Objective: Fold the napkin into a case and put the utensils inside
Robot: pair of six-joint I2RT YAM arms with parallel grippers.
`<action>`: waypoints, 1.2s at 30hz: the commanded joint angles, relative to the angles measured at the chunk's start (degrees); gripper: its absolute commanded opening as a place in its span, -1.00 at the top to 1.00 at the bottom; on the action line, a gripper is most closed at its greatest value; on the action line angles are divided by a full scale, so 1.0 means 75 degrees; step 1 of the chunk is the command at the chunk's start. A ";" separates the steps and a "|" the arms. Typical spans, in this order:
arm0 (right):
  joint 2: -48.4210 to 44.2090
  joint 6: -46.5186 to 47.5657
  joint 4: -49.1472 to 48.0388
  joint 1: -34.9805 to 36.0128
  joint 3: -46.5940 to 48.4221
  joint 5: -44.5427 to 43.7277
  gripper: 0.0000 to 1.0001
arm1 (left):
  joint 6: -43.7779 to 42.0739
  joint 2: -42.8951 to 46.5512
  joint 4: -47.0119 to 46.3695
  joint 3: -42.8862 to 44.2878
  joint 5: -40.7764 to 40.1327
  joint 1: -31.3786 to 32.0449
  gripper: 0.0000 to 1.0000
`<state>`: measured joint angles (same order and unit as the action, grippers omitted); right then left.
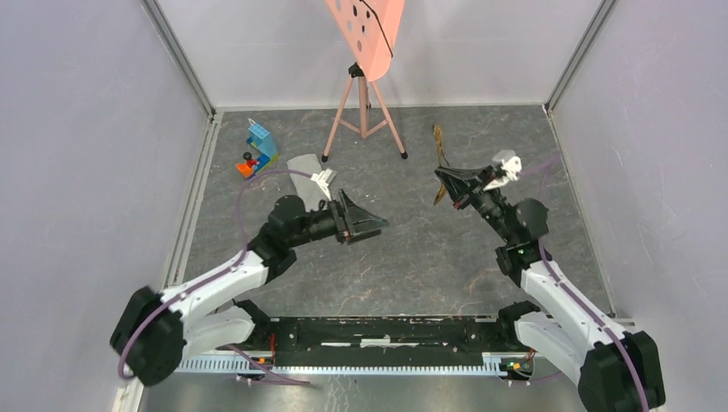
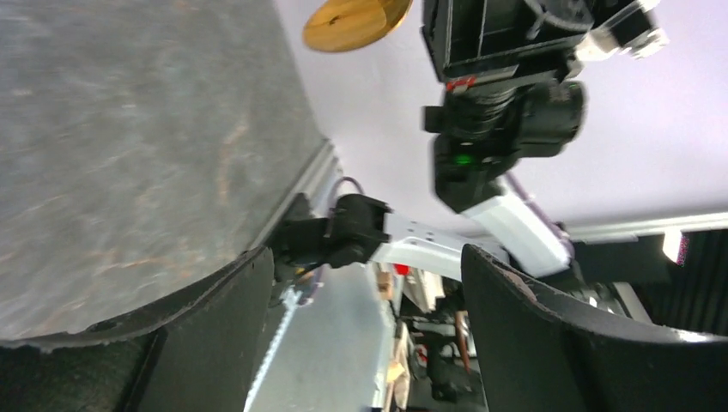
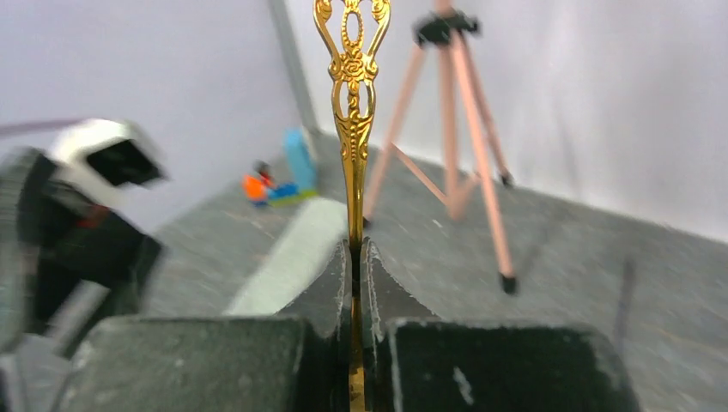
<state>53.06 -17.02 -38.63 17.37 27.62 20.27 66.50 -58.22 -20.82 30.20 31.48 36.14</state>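
Widest lane is the bare tabletop (image 1: 412, 257) between the left gripper (image 1: 373, 225) and right gripper (image 1: 443, 176). Far side's tighter: tripod (image 1: 363, 107) legs splay mid-table, the spoon (image 1: 439, 150) juts from the right gripper near them, toy blocks (image 1: 257, 148) crowd the far-left corner.

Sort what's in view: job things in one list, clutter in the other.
Job:
- spoon, clamped in the right gripper
- napkin, folded, on the table
- left gripper, open, holding nothing

Lying about:
- blocks
- pink board on its tripod
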 commanded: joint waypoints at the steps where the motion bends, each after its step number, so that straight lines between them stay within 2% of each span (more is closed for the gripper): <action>1: -0.0937 -0.2003 -0.4164 0.0271 -0.0847 0.0781 1.00 | 0.1584 -0.1020 -0.4405 -0.0082 -0.1069 0.0947 -0.72; 5: -0.1492 -0.3290 -0.5994 0.0533 -0.1279 0.0475 1.00 | 0.1341 -0.1970 -0.6394 0.0207 -0.1291 0.1732 -0.70; 9: -0.1615 -0.3958 -0.6737 0.0599 -0.1213 0.0444 1.00 | 0.1332 -0.2576 -0.7831 0.0599 -0.1580 0.2261 -0.70; 13: -0.1616 -0.4101 -0.7160 0.0622 -0.1244 0.0508 1.00 | 0.1638 -0.2947 -0.8060 0.0978 -0.2042 0.2638 -0.72; 16: -0.1489 -0.4197 -0.7643 0.0638 -0.1363 0.0534 1.00 | 0.2336 -0.3372 -0.8421 0.1164 -0.2545 0.2868 -0.72; 21: -0.1266 -0.4363 -0.8357 0.0659 -0.1489 0.0510 1.00 | 0.3365 -0.4163 -0.8618 0.1423 -0.2872 0.3187 -0.60; 26: -0.1252 -0.4152 -0.8399 0.0676 -0.1547 0.0635 1.00 | 0.3486 -0.4259 -0.8636 0.1385 -0.3170 0.3265 -0.40; 36: -0.1415 -0.3954 -0.8884 0.0685 -0.1890 0.0726 1.00 | 0.3729 -0.4360 -0.8956 0.1350 -0.3328 0.3276 0.32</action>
<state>42.65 -47.94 -84.88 22.13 14.28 24.16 91.50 -91.20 -81.73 39.38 9.02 60.51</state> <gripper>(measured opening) 0.018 0.410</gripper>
